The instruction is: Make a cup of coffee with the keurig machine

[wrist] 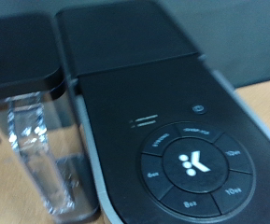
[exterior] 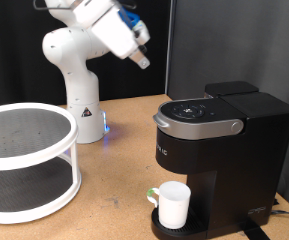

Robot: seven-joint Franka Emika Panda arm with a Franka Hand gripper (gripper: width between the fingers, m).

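the gripper (exterior: 142, 61) hangs high, left of the keurig machine (exterior: 219, 140); whether its jaws are spread, i cannot tell. a misaimed descent could hit the wrong button or jolt the cup (exterior: 173, 203) beneath.

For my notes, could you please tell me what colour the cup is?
White: the cup, clearest in the exterior view.

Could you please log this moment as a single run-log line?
gripper: raised above keurig machine, holding nothing visible | cup: on drip tray under spout | lid: closed | wrist view: button panel
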